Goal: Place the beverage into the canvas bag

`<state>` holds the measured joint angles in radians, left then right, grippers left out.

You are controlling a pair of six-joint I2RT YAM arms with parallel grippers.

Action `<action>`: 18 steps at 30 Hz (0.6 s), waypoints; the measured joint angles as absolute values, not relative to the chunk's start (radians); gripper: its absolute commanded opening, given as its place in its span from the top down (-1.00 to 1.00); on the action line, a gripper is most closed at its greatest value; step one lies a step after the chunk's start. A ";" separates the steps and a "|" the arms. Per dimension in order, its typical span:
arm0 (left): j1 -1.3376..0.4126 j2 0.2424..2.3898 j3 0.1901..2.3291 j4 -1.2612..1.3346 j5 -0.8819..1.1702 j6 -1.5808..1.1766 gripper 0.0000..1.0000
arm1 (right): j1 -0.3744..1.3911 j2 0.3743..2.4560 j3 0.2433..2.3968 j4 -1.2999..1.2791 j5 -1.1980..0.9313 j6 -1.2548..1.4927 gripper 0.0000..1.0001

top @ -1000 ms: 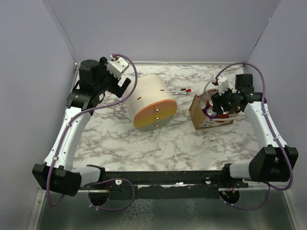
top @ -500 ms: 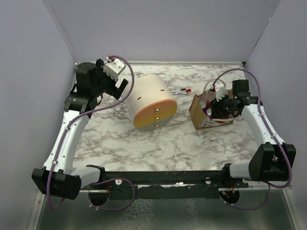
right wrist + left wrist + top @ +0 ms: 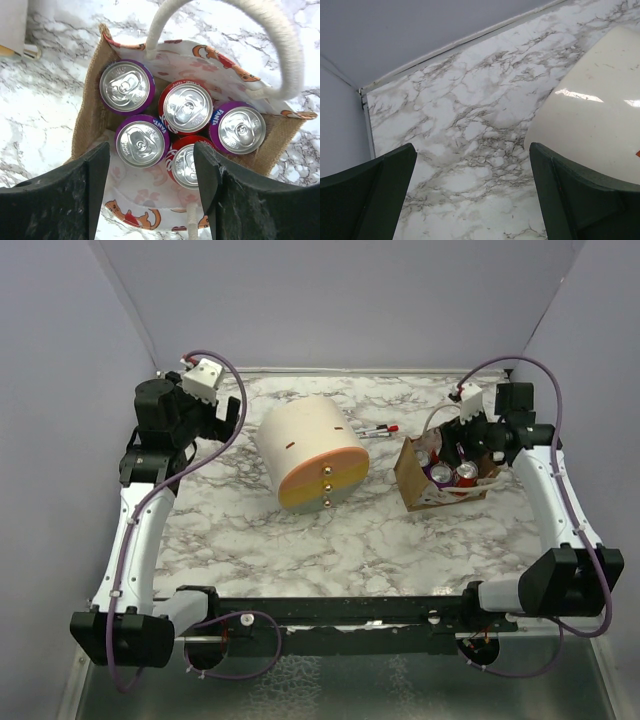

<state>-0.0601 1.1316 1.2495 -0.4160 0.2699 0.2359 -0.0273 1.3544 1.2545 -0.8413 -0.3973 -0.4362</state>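
The tan canvas bag [image 3: 440, 478] stands at the right of the table, with a pale loop handle [image 3: 280, 45] and a whitish, red-marked panel [image 3: 150, 200]. Several beverage cans stand upright inside it: purple Fanta cans [image 3: 142, 142] and red cola cans [image 3: 188, 107]. My right gripper [image 3: 152, 165] hovers just above the bag's mouth, open and empty; it shows in the top view [image 3: 472, 432] too. My left gripper [image 3: 228, 412] is at the far left, open and empty over bare marble [image 3: 470, 165].
A large cream-and-orange cylinder [image 3: 308, 452] lies on its side mid-table; its cream side fills the right of the left wrist view [image 3: 595, 115]. A small pen-like item [image 3: 377, 430] lies behind it. Grey walls close in the table.
My right gripper has risen out of the bag, leaving cans showing inside. My left arm has swung back and to the left, away from the cylinder.
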 measured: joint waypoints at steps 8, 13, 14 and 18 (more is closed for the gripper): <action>0.000 1.033 1.190 -0.389 0.258 0.154 -0.99 | -0.027 1.250 1.268 -0.834 -0.394 -0.363 -0.56; 0.001 1.001 1.173 -0.383 0.250 0.160 -0.99 | -0.027 1.157 1.266 -0.798 -0.394 -0.325 -1.00; 0.001 0.998 1.170 -0.383 0.243 0.163 -0.99 | -0.027 1.149 1.266 -0.792 -0.394 -0.318 -0.99; 0.001 0.998 1.172 -0.407 0.216 0.182 -0.99 | -0.027 1.149 1.267 -0.778 -0.382 -0.294 -0.99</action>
<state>0.0010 0.9981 1.1717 -0.4068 0.2161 0.1822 -0.0273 1.1492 1.2671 -0.7776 -0.3820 -0.2939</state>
